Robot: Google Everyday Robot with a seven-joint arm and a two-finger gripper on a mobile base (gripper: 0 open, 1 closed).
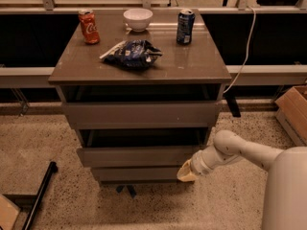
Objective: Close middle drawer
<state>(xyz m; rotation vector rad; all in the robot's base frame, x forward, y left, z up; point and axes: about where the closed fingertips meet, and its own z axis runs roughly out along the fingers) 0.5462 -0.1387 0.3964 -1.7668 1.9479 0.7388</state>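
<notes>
The gripper (187, 172) sits at the four o'clock corner of the middle drawer (136, 155), which stands partly out. Whether it's parted or closed, I can't tell.

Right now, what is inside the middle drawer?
The middle drawer shows only a dark strip of interior above its front; nothing visible there. The rest is covered by the drawer above. The gripper sits at the middle drawer's lower right corner.

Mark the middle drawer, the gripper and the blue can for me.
Middle drawer (136, 155): camera view, centre of its front panel.
Gripper (185, 175): camera view, its tip, at the drawer's right end.
Blue can (185, 28): camera view, middle of its side.
</notes>
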